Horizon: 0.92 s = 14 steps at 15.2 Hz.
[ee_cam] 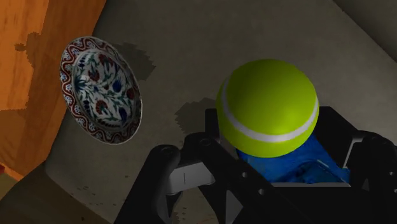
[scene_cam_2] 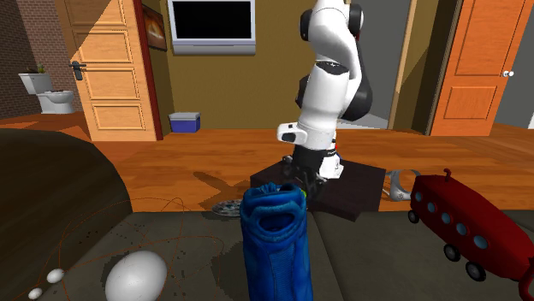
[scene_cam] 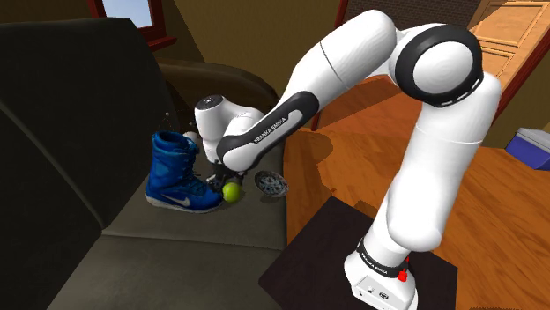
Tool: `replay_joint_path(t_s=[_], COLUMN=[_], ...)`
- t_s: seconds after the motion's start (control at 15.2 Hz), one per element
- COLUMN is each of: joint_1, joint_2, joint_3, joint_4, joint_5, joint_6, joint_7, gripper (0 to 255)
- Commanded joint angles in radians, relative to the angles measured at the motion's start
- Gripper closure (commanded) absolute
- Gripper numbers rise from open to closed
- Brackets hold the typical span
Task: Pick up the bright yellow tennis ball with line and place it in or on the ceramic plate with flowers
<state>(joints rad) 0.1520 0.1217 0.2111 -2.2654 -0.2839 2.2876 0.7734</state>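
Tennis ball [ee_cam: 267,105], yellow-green with a white line, sits low over the sofa [scene_cam: 176,238] beside the blue boot [scene_cam: 181,172], with the gripper's [ee_cam: 270,130] jaws apparently pinching its sides. Recommend confirming a firm grip, lifting clear of the boot, then releasing low over the nearby flowered plate [ee_cam: 102,89].

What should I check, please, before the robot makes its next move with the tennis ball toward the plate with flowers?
1. The tennis ball is close at the gripper: ok.
2. The hold on the tennis ball is firm: cannot tell.
3. The plate has nothing in it: ok.
4. The cushion between ball and plate is bare: ok.
5. There is room around the ball: not ok, because the blue boot stands right beside it and could be bumped.
6. The plate sits steady near the seat's edge: cannot tell.
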Motion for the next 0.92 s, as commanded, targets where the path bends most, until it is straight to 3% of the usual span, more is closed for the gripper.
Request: replay_joint_path(t_s=[0.0, 0.53, 0.59, 0.66, 0.86], joint_1=[-0.033, -0.146, -0.132, -0.131, -0.176], joint_2=[-0.021, -0.082, -0.081, -0.081, -0.046], joint_3=[-0.025, -0.123, -0.109, -0.110, -0.117], joint_4=[-0.027, -0.107, -0.098, -0.098, -0.210], joint_5=[0.000, -0.010, -0.005, -0.005, 0.208], joint_6=[0.018, 0.079, 0.065, 0.065, 0.346], joint_7=[-0.056, -0.251, -0.227, -0.227, -0.508], gripper=[255, 255, 255, 0, 0])
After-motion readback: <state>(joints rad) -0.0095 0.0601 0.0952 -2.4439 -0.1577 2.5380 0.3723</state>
